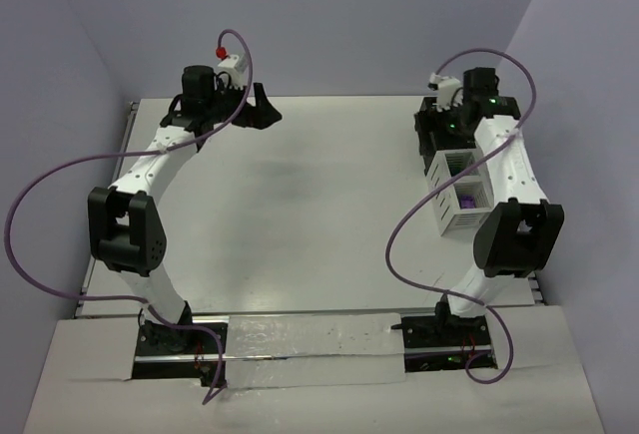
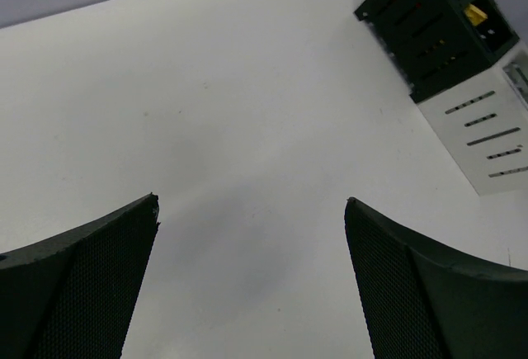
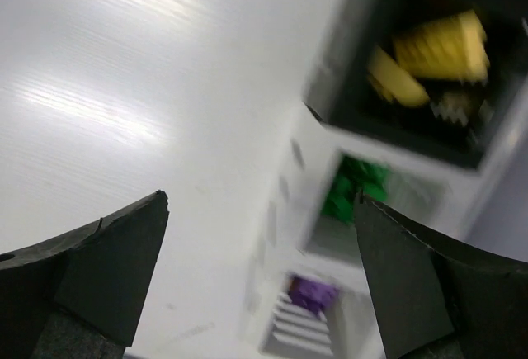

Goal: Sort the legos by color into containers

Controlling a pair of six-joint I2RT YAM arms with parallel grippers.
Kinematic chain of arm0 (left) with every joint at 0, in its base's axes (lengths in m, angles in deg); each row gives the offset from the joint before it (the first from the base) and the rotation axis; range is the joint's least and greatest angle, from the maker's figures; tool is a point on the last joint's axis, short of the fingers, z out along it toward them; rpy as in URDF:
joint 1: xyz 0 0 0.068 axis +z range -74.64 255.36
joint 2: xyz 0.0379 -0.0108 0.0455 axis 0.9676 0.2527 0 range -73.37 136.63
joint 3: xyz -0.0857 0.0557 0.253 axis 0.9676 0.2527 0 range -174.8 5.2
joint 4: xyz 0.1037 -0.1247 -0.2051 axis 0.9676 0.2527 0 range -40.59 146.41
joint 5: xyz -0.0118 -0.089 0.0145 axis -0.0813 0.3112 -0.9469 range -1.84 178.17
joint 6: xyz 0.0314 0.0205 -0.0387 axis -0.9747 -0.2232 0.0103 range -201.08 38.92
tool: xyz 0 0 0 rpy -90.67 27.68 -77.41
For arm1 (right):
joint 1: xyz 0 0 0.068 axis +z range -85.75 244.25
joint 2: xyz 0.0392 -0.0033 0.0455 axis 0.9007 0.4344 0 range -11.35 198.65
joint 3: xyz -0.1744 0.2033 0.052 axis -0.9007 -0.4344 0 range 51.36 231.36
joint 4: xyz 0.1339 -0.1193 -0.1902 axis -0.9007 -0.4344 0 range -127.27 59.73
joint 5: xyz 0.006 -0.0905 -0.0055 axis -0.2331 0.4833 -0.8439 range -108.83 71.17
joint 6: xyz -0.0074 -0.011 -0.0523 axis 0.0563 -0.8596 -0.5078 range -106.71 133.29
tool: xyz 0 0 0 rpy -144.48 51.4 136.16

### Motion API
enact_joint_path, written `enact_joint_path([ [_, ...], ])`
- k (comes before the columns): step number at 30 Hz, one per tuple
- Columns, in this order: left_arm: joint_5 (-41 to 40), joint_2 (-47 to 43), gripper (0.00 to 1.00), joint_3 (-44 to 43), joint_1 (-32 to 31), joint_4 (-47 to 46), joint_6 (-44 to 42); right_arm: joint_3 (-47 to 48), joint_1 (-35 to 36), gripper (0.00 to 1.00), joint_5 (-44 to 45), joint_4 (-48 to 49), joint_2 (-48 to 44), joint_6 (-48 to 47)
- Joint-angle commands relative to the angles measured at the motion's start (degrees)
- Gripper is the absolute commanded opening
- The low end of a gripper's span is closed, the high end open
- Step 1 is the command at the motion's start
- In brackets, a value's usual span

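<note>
The containers [image 1: 451,217] stand at the table's right side, a white rack with a black section [image 1: 431,127] at its far end. In the right wrist view, blurred, yellow legos [image 3: 433,49] lie in the black compartment, green legos [image 3: 355,190] in the first white one and a purple lego [image 3: 312,293] in the one after it. My right gripper [image 3: 260,198] hangs open over the rack's far end with nothing between its fingers. At the table's far left, my left gripper [image 1: 262,110] is open and empty above bare table, with the containers [image 2: 487,132] far off.
The table's far edge runs just behind both grippers, and the purple walls close in on the left and right. The right arm's elbow [image 1: 519,239] hangs over the rack's near end. Purple cables loop off both arms.
</note>
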Motion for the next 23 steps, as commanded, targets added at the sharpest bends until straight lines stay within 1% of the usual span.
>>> enact_joint_path([
  [1,-9.2,-1.6,0.99,-7.1,2.4,9.2,1.1,5.4,12.1,1.0,-5.0,8.5,-1.8,6.3],
  [4,-15.8,-0.8,0.99,-9.4,3.8,15.4,0.0,6.2,15.6,1.0,-7.7,12.8,-0.3,10.4],
  [5,-16.4,-0.8,0.99,-10.1,5.6,19.2,-2.8,7.3,17.3,1.0,-8.3,14.6,2.3,11.6],
  [6,-16.0,-1.5,0.99,-9.9,6.6,20.8,-3.9,8.7,19.0,1.0,-8.7,15.3,3.7,12.9],
  [9,-16.9,-4.3,0.99,-6.1,9.2,20.9,-4.3,12.8,23.2,1.0,-9.6,16.1,8.8,14.9],
  [11,-18.7,-6.2,0.99,-2.5,9.8,20.1,-4.9,14.2,24.9,1.0,-10.0,16.4,12.0,15.1],
  [14,-21.8,-7.6,0.99,0.0,10.1,20.3,-6.0,16.5,27.6,1.0,-10.6,16.3,15.0,15.1],
  [20,-22.8,-7.9,0.99,0.8,10.4,20.8,-5.1,16.2,29.7,1.0,-10.7,16.3,15.7,15.2],
  [23,-22.3,-6.6,0.99,-0.8,10.4,22.2,-3.7,14.5,30.5,1.0,-10.6,16.4,14.7,15.2],
])
